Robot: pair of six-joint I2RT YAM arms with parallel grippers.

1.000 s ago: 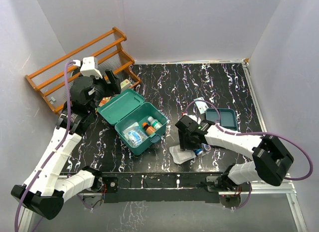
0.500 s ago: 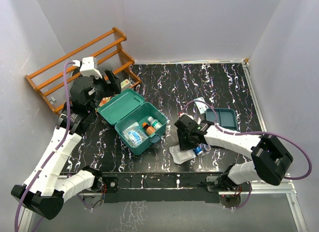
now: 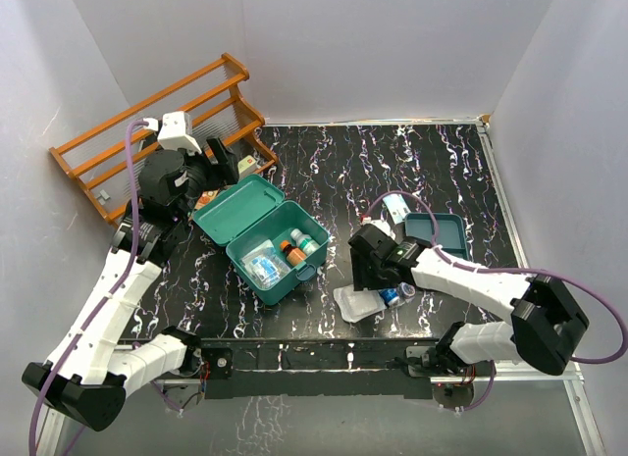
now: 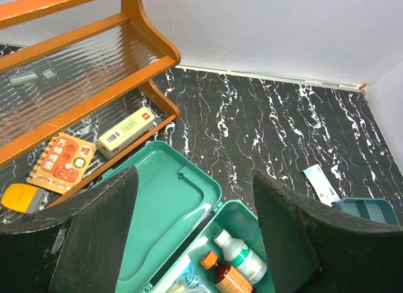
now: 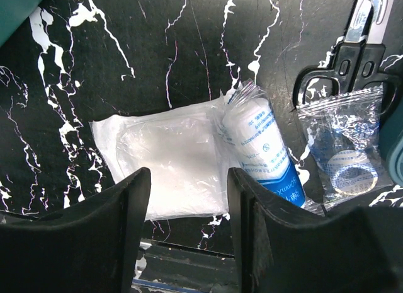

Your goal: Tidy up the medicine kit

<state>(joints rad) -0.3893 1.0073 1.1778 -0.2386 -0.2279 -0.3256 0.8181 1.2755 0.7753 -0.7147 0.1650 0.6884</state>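
The medicine kit (image 3: 234, 209), a teal box, lies open on the black marbled table (image 3: 392, 162), left of centre and just in front of a wooden rack (image 3: 147, 113). Two small bottles (image 4: 242, 258) sit in its base. The left gripper (image 4: 192, 236) hovers above the lid, fingers spread wide and empty. The right gripper (image 5: 189, 230), off to the kit's right near the table's front edge, hangs over a white packet (image 5: 164, 160), fingers apart and holding nothing. A wrapped white-and-blue roll (image 5: 261, 148) touches the packet.
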